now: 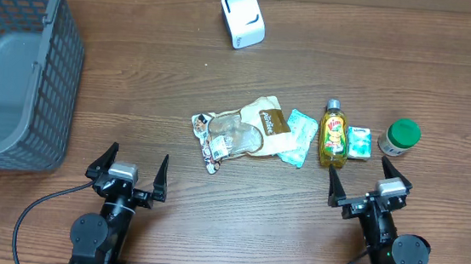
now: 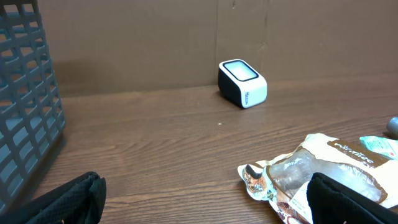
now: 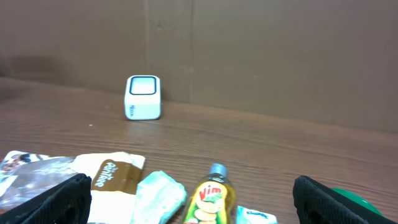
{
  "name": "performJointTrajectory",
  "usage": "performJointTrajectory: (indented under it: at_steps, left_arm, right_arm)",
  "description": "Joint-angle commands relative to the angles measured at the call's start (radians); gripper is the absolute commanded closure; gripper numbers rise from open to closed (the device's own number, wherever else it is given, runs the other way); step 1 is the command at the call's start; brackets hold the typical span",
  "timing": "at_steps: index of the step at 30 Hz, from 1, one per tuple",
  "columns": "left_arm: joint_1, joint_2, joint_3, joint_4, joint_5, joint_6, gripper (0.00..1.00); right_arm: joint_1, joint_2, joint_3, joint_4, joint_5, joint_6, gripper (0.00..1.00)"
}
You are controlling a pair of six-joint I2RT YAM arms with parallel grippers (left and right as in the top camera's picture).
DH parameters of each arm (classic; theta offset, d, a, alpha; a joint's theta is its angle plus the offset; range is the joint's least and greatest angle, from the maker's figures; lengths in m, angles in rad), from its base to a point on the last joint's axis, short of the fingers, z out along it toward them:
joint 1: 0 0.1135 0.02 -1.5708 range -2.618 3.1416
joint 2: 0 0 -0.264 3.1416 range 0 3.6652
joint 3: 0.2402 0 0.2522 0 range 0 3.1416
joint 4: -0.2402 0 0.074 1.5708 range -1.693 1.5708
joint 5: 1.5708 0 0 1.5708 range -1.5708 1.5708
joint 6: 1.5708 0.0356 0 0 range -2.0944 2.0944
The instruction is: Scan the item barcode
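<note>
Both pairs of jaws stand released, empty, at the near edge of the worktop (image 1: 155, 74); the scanner (image 1: 243, 17) sits by the far edge.

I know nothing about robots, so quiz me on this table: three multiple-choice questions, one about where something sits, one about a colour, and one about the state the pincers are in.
1. Where is the white scanner?
A) at the near edge of the table
B) stacked on the groceries
C) alone at the far side

2. What colour is the lid of the jar?
A) red
B) green
C) black

3. How are the left pincer and right pincer?
A) both open and empty
B) both shut
C) one gripping a bottle

Answers:
1 C, since the overhead view shows it by itself, far from both arms.
2 B, since the round cap is plainly green from above.
3 A, since each pair of fingers stands spread with nothing between them.
</note>
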Motion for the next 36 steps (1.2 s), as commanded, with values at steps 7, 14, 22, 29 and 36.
performJointTrajectory:
  at_steps: [7,14,22,29,36]
  left_arm:
    - [0.005,-0.012,-0.003,-0.003,-0.011,0.022,0.00]
    - [0.005,-0.012,-0.003,-0.003,-0.011,0.022,0.01]
    - [0.005,-0.012,-0.003,-0.003,-0.011,0.022,0.01]
    - [0.005,-0.012,-0.003,-0.003,-0.011,0.022,0.01]
    - [0.005,-0.012,-0.003,-0.003,-0.011,0.022,0.01]
  right_arm:
    - [-0.014,-0.009,-0.011,0.001,0.024,-0.008,0.00]
    - [-0.013,-0.009,-0.011,0.002,0.024,-0.008,0.00]
    - [-0.013,-0.009,-0.011,0.002,0.024,-0.008,0.00]
    - [-0.013,-0.009,-0.011,0.002,0.024,-0.008,0.00]
    - [-0.013,-0.009,-0.011,0.002,0.024,-0.008,0.00]
